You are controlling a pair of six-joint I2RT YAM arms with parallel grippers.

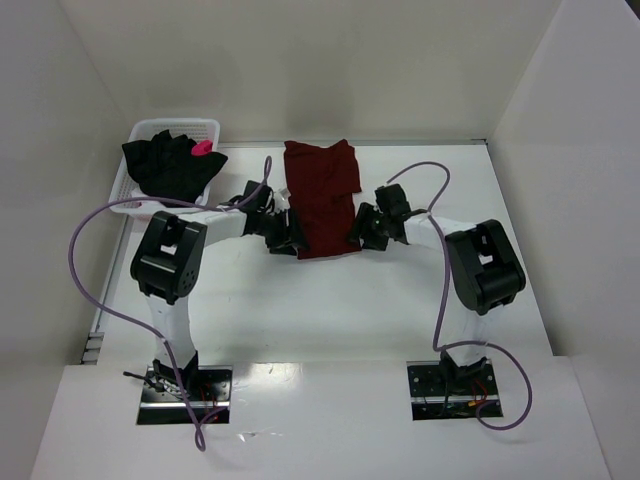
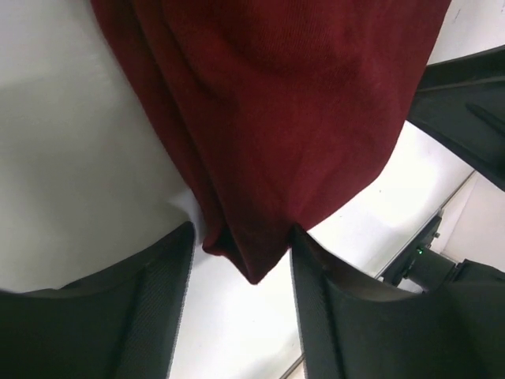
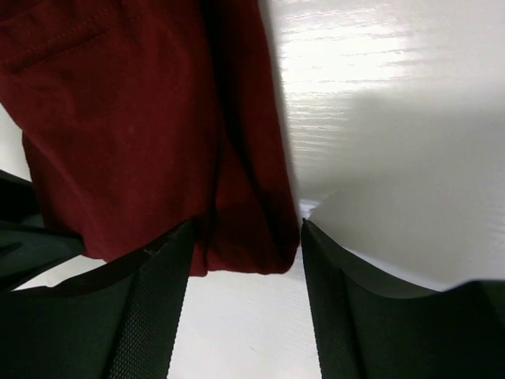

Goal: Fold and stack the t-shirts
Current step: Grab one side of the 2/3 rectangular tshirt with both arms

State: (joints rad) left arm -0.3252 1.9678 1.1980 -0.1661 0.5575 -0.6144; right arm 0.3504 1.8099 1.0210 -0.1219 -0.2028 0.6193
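Note:
The maroon t-shirt (image 1: 320,190) lies folded into a long strip at the middle of the table, its near end towards the arms. My left gripper (image 1: 290,238) is at its near-left corner and my right gripper (image 1: 362,232) at its near-right corner. In the left wrist view the shirt's corner (image 2: 252,237) hangs between the tips of the left gripper (image 2: 242,229), whose jaws stand wide apart. The right gripper (image 3: 248,225) is likewise open around the other corner (image 3: 245,245). The black t-shirt (image 1: 170,165) with its pink mark (image 1: 202,147) is bunched in the basket.
A white mesh basket (image 1: 212,126) stands at the back left against the wall. White walls close in the table on the left, back and right. Purple cables (image 1: 85,250) loop from both arms. The right arm's dark body (image 2: 465,103) shows just beyond the shirt.

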